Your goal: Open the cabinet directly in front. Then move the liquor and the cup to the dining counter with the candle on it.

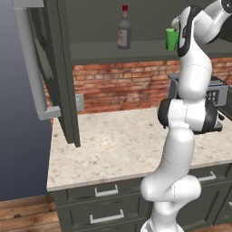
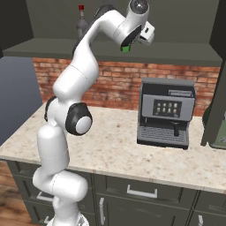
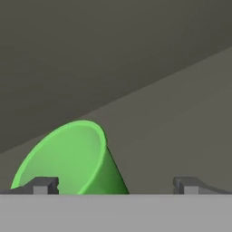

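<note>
Kitchen: speckled stone worktop (image 1: 122,145), red brick backsplash (image 1: 122,84), drawers (image 1: 106,206), espresso machine (image 2: 165,112), wall cabinet (image 1: 63,68).

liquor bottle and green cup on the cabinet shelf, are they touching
Apart. The left base view shows the liquor and the cup standing on the cabinet shelf with a wide stretch of bare shelf between them.
</note>
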You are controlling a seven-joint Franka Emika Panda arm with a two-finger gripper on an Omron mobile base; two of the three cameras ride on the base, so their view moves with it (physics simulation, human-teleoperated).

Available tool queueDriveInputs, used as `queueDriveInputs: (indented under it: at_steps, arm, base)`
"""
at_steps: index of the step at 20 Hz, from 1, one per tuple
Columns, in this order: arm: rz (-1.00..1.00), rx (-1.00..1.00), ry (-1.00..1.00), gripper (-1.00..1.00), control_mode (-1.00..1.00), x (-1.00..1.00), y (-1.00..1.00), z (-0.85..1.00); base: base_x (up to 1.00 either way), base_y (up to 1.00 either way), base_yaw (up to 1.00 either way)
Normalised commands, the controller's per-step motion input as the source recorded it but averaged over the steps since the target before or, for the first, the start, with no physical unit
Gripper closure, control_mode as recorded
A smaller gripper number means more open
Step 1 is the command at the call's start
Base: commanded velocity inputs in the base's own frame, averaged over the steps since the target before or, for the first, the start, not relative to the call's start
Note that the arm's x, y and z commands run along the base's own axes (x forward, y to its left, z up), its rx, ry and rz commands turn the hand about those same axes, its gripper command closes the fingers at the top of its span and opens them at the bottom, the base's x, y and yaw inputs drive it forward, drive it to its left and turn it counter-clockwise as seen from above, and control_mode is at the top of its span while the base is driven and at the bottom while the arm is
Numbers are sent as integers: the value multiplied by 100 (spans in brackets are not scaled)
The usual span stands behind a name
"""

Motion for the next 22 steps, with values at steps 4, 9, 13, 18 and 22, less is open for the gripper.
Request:
queueDriveInputs:
  at_steps: [4, 9, 13, 18, 22]
  arm:
    - [0, 0, 0, -100, -100, 14, 0, -2]
    - [0, 0, 0, -100, -100, 0, 13, -50]
    - [0, -1, 0, -100, -100, 0, 11, -81]
    - [0, -1, -2, -100, -100, 3, 14, -56]
    - [-1, 0, -6, 100, -100, 30, 26, -28]
  base:
    - [0, 0, 0]
    - [0, 0, 0]
    - [0, 0, 0]
    - [0, 0, 0]
    - [0, 0, 0]
